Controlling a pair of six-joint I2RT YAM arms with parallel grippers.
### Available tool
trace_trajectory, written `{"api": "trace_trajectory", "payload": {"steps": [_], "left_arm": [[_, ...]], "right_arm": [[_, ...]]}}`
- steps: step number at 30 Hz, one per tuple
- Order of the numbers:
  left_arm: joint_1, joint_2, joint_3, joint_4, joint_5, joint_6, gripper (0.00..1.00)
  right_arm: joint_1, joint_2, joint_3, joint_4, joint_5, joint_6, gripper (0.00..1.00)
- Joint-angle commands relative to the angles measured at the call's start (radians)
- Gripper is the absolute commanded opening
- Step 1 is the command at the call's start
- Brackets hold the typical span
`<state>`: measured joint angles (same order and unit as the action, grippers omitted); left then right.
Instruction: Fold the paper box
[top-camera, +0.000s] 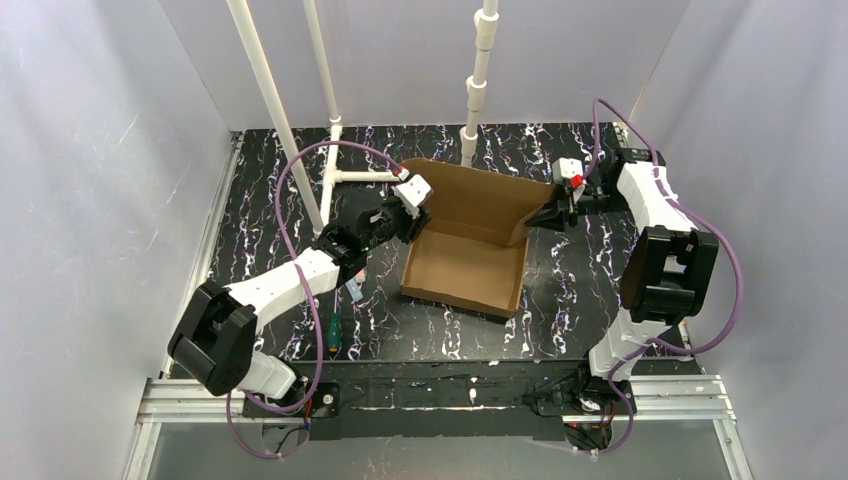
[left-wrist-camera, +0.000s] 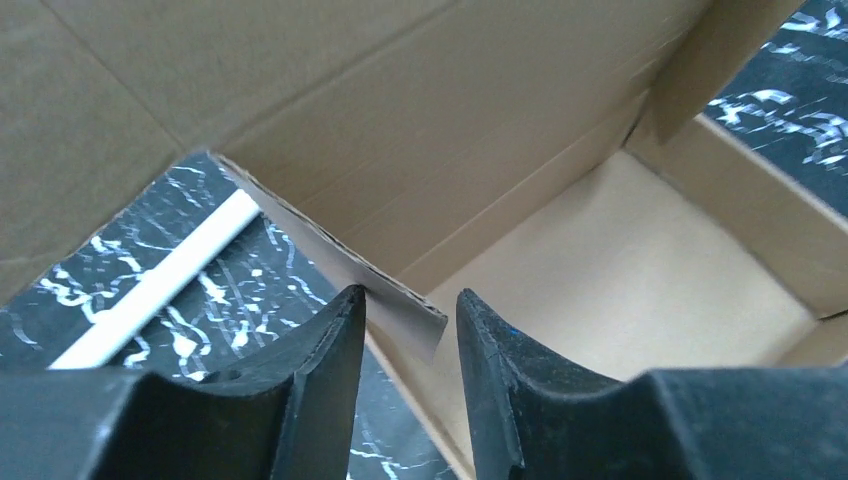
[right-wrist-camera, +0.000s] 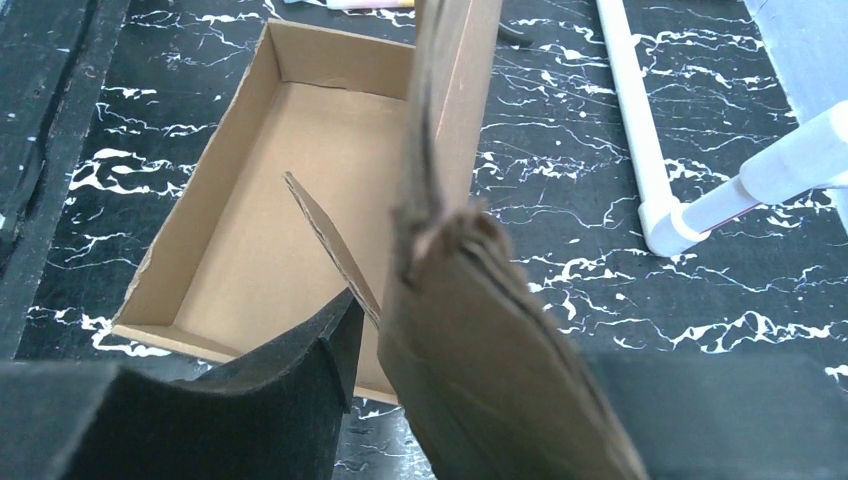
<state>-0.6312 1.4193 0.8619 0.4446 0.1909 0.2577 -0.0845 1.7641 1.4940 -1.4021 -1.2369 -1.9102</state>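
Two grippers, both at the paper box, one per side.

Left gripper: jaws apart. A loose flap corner sits in the gap. The flap's edge runs close along the left finger; there is clear space to the other finger. Not clamped, so it reads as open. In the top view it is at the box's far-left corner, where the raised panel meets the tray.

Right gripper: at the right end of the raised panel. In its wrist view only one finger shows. A thick folded cardboard piece stands right in front and hides the other finger. A thin flap ends just beside the visible fingertip. I can't tell whether it is pinching or loose.

Box: brown corrugated, mid-table between the arms. The base is flat on the table, with low walls up on the near and left sides. The far panel is tilted up, spanning from one gripper to the other.

Further out: a white pipe frame on the far-left part of the table, close to the box. A green-handled screwdriver lies near the left arm's forearm, left of the box and not touching it.
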Motion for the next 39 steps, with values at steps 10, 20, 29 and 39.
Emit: {"api": "trace_trajectory", "payload": {"steps": [10, 20, 29, 39], "left_arm": [[-0.018, 0.011, 0.052, 0.029, 0.105, -0.327, 0.59], [0.050, -0.120, -0.034, 0.029, 0.239, -0.485, 0.78], [0.139, -0.378, -0.220, -0.090, 0.204, -0.632, 0.82], [0.153, -0.576, -0.125, -1.011, -0.171, -0.847, 0.79]], "right_arm": [[0.011, -0.070, -0.051, 0.007, 0.012, -0.021, 0.09], [0.007, -0.092, -0.074, 0.014, 0.015, -0.020, 0.09], [-0.006, -0.097, -0.100, -0.005, 0.031, -0.058, 0.09], [-0.018, -0.117, -0.117, -0.003, 0.033, -0.067, 0.09]]}}
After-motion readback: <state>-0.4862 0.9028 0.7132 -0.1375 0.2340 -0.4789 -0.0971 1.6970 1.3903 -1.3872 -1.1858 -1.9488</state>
